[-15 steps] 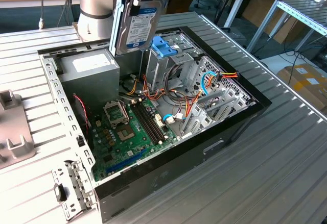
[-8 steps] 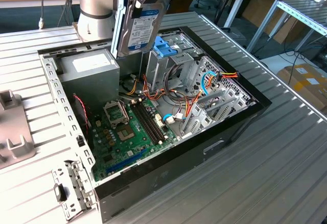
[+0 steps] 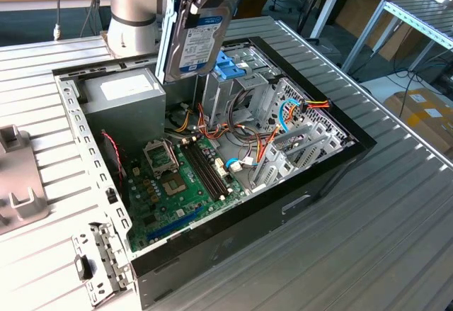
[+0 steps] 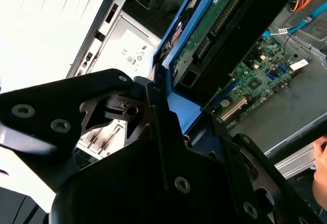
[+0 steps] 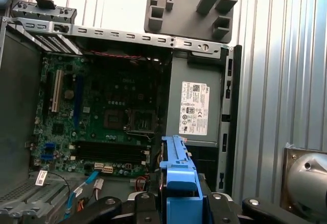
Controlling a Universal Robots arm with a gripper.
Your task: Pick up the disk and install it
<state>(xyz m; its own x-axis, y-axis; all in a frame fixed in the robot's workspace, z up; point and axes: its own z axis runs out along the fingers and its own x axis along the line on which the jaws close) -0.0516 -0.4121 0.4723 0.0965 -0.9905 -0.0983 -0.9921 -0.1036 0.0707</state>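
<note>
Gripper: in the exterior view the gripper [image 3: 203, 3] is clamped on the top end of the disk [image 3: 197, 38]. In both wrist views its black fingers [image 5: 220, 204] press on either side of the light-blue rail.
Gripper, second wrist view: the gripper [image 4: 164, 99] has the blue bracket pinched between its two fingers.
Gripper, first wrist view: the gripper [image 5: 179, 206] sits at the base of the blue bracket.
Disk position: it hangs on end and slightly tilted, with its labelled face toward the exterior camera. It is in the air above the open computer case [image 3: 248, 219], over the gap between the power supply [image 3: 127, 91] and the drive cage [image 3: 283, 112], and touches neither.
Disk, wrist views: the circuit-board side and dark body of the disk [image 4: 219, 25] show in the second wrist view. The blue rail edge of the disk [image 5: 176, 165] shows in the first wrist view.
Arm: the grey arm [image 3: 131, 6] stands at the far side of the case.
Case interior: the green motherboard [image 3: 170, 190] lies flat on the bottom, with black memory slots [image 3: 205, 169] beside the processor socket [image 3: 157, 156].
Cables: orange, red and yellow leads [image 3: 304, 104] run across the drive cage.
Blue piece: a blue plastic part [image 3: 230, 63] sits on the bay, just behind the hanging disk.
Worktop: the ribbed metal worktop [image 3: 354, 254] carries the case. A grey fixture [image 3: 18, 190] lies at the exterior view's left.
</note>
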